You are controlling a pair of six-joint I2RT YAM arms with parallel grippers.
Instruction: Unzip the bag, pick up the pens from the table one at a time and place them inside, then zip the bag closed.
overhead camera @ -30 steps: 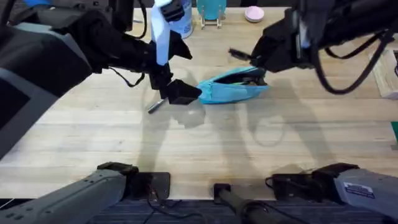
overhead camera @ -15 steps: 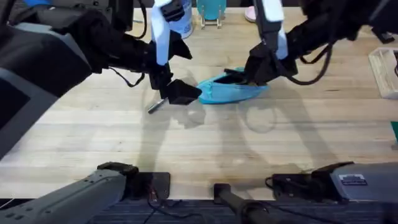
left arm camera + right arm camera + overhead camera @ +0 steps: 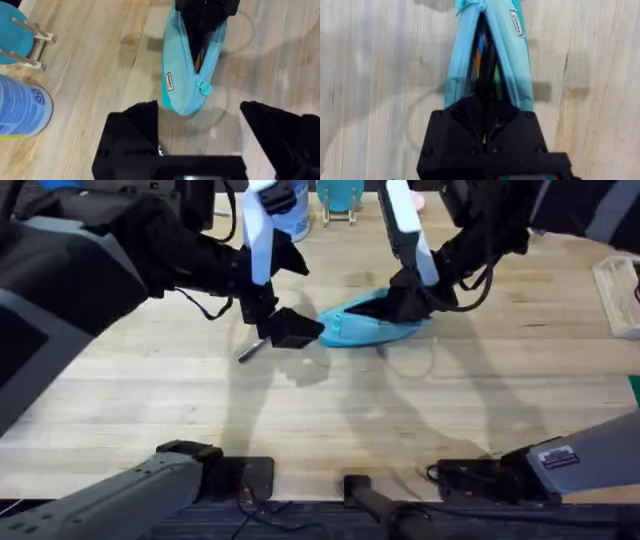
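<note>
The table (image 3: 330, 415) is light wood. The blue bag (image 3: 365, 328) lies near its middle. A grey pen (image 3: 250, 349) lies at the bag's nine o'clock. A bottle (image 3: 293, 210) stands toward eleven o'clock.

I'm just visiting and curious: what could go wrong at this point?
The right end effector is pushed into the open bag, so pulling out might drag the light pouch along. The pen lying on the table beside the left end effector might roll when grasped.

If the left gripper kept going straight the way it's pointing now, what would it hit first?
Most likely the near end of the bag, by its zipper pull, ahead of the open left gripper. Depth is uncertain.
</note>
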